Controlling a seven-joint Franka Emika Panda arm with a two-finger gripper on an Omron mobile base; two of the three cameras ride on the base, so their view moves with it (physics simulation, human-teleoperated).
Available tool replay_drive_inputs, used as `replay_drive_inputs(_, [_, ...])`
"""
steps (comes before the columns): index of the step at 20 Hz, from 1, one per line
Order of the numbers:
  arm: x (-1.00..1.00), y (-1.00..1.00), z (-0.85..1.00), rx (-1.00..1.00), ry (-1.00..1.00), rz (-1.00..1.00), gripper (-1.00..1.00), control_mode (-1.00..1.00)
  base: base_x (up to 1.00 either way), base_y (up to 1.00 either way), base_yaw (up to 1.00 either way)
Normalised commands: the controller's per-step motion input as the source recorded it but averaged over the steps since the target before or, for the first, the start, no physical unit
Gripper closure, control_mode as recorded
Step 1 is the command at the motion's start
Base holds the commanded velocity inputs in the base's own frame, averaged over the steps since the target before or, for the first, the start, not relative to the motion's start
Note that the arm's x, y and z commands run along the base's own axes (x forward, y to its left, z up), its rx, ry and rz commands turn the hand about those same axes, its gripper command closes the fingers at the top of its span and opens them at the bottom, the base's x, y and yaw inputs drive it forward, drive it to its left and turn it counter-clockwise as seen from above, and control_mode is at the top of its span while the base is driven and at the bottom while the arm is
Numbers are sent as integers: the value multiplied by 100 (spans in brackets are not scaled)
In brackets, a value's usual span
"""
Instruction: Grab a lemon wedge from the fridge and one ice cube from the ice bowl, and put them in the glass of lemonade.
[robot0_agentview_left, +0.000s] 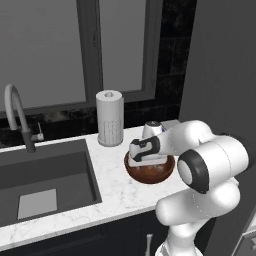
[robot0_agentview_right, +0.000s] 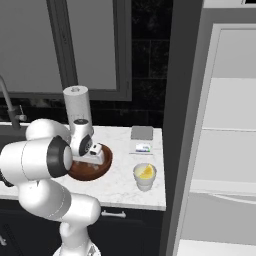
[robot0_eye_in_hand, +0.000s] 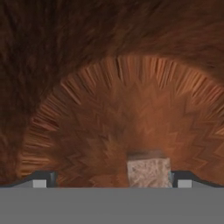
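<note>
The reddish-brown ice bowl (robot0_agentview_left: 167, 171) (robot0_agentview_right: 102, 170) sits on the marble counter, and my gripper (robot0_agentview_left: 148, 161) (robot0_agentview_right: 93, 160) reaches down into it. In the hand view the bowl's wood-grained inside (robot0_eye_in_hand: 113, 100) is close up. A pale ice cube (robot0_eye_in_hand: 148, 172) lies on its bottom between my open fingertips (robot0_eye_in_hand: 184, 180), closer to the right one and not gripped. The glass of lemonade (robot0_agentview_right: 144, 179) stands to the right of the bowl, with a yellow lemon wedge (robot0_agentview_right: 147, 171) in it. The fridge (robot0_agentview_right: 230, 130) stands open on the right, showing white shelves.
A white paper-towel roll (robot0_agentview_left: 110, 118) (robot0_agentview_right: 76, 104) stands behind the bowl. The sunken grey sink (robot0_agentview_left: 45, 175) and its curved faucet (robot0_agentview_left: 17, 113) are to the left. A small grey box (robot0_agentview_right: 142, 132) and a small white item (robot0_agentview_right: 143, 147) lie behind the glass.
</note>
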Motion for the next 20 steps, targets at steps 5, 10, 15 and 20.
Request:
replay_drive_inputs(5, [1,4,0,0,0,0,-100,-100,0,0,0])
replay_drive_inputs(10, [4,0,0,0,0,0,-100,-100,0,0,0])
replay_drive_inputs(15, [4,0,0,0,0,0,-100,-100,0,0,0])
replay_drive_inputs(20, [0,0,0,0,0,0,-100,-100,0,0,0])
